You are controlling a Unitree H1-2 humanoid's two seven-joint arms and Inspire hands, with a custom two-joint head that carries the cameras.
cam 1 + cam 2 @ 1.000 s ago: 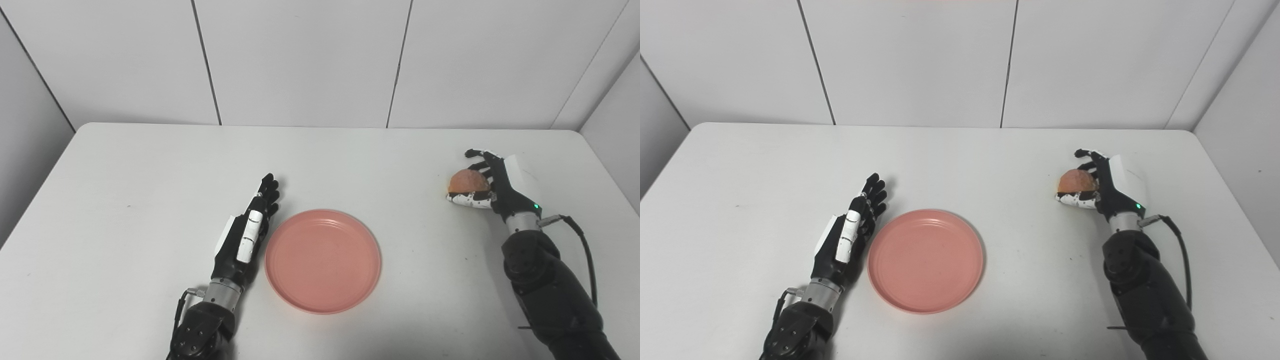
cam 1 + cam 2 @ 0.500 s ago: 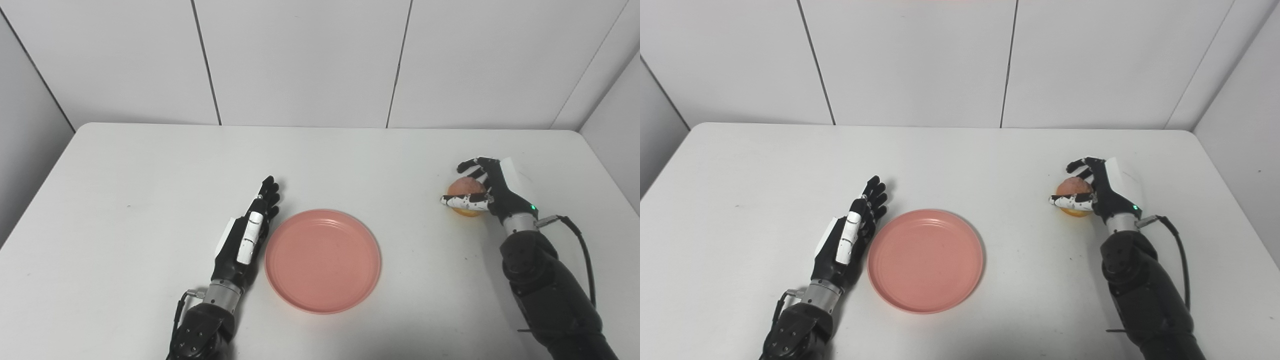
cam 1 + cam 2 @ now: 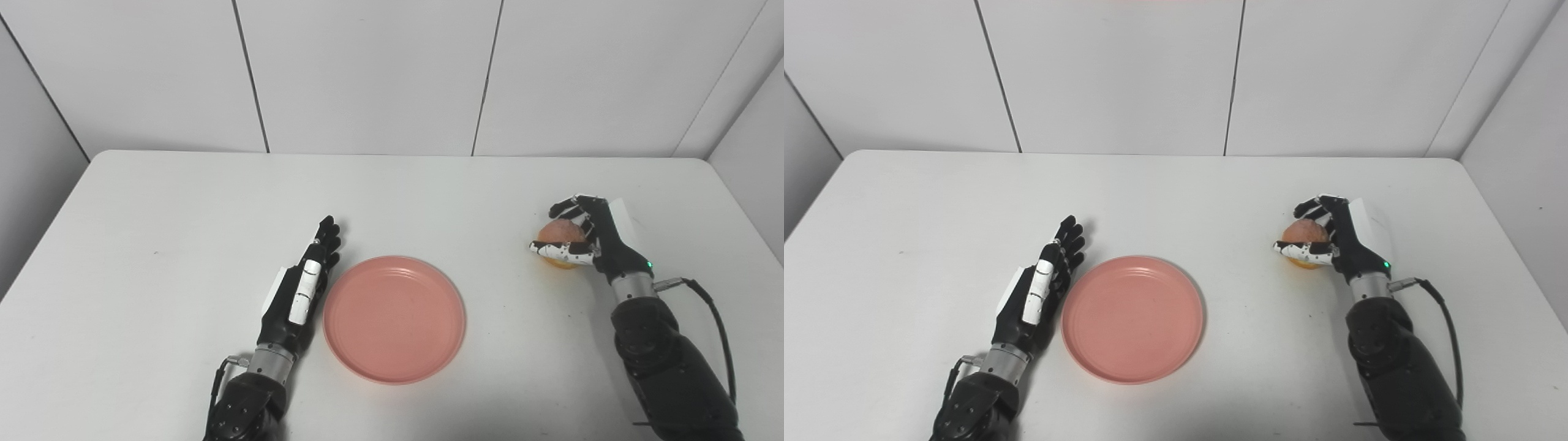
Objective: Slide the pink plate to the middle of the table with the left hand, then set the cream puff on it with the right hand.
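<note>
The round pink plate (image 3: pixel 394 320) lies flat near the middle of the white table, with nothing on it. My left hand (image 3: pixel 301 289) lies just to its left, fingers straight and together, its edge close to the plate's rim; it holds nothing. At the right, my right hand (image 3: pixel 591 237) is shut on the cream puff (image 3: pixel 558 235), a round golden-brown bun held between thumb and fingers. The puff sits well to the right of the plate, lifted a little off the table.
The white table (image 3: pixel 184 208) has rounded far corners and is closed in by white wall panels (image 3: pixel 367 73) behind and at both sides. A black cable (image 3: pixel 713 306) trails from the right wrist.
My right hand has closed around the cream puff and carried it a little left and toward me. The left hand and the plate have stayed put.
</note>
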